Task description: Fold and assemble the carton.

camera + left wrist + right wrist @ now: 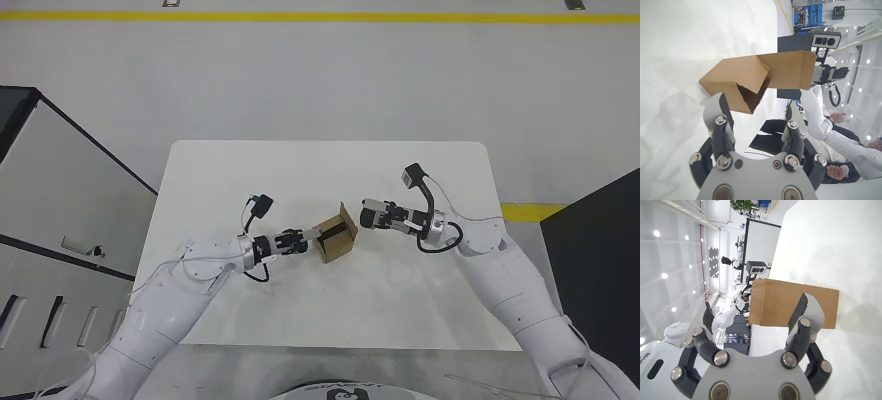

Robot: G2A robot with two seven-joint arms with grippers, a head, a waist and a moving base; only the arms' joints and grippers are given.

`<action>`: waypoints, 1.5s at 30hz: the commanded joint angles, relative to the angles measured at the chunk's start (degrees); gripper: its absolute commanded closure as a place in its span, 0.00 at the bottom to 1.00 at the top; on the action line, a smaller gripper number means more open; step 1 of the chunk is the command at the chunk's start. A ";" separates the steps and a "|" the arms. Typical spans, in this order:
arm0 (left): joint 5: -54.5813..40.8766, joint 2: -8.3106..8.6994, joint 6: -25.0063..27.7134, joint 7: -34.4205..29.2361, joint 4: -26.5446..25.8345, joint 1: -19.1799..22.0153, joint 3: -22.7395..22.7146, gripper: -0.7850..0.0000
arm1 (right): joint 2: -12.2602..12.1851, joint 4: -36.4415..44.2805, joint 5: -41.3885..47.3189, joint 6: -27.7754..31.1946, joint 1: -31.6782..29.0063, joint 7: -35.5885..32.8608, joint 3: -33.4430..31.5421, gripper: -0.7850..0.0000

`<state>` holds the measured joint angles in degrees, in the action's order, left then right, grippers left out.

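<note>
A small brown carton (337, 238) stands mid-table, partly folded, with one tall flap upright on its right side. My left gripper (308, 238) sits just left of it, open. In the left wrist view the carton (745, 75) shows an open end with loose flaps, and its near corner lies between the spread fingertips of the left gripper (757, 103). My right gripper (366, 214) hovers open just right of the upright flap. In the right wrist view the flat flap (791, 298) faces the right gripper (755, 308), one finger (800, 306) in front of it.
The white table (420, 300) has bare surface all around the carton. A grey cabinet with a black frame (60, 180) stands off its left edge. A dark panel (600, 240) stands off its right edge.
</note>
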<state>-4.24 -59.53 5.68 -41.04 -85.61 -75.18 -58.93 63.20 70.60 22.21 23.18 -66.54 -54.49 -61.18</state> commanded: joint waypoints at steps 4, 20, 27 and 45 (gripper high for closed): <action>2.79 -0.21 -9.45 3.26 -2.00 0.11 0.38 1.00 | 0.00 0.00 0.00 0.00 0.00 0.00 0.00 0.00; 3.60 -0.95 -13.07 3.77 -1.49 0.66 2.31 1.00 | 0.00 0.00 0.00 0.00 0.00 0.00 0.00 0.00; 2.94 -1.55 -12.85 3.64 -0.25 1.71 3.28 1.00 | 0.00 0.00 0.00 0.00 0.00 0.00 0.00 0.00; 1.19 -2.84 -19.82 9.54 -0.23 1.15 3.97 1.00 | 0.00 0.00 0.00 0.00 0.00 0.00 0.00 0.00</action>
<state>-3.04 -62.34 -13.76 -31.76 -85.59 -73.78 -54.94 63.20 70.60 22.21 23.18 -66.54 -54.49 -61.18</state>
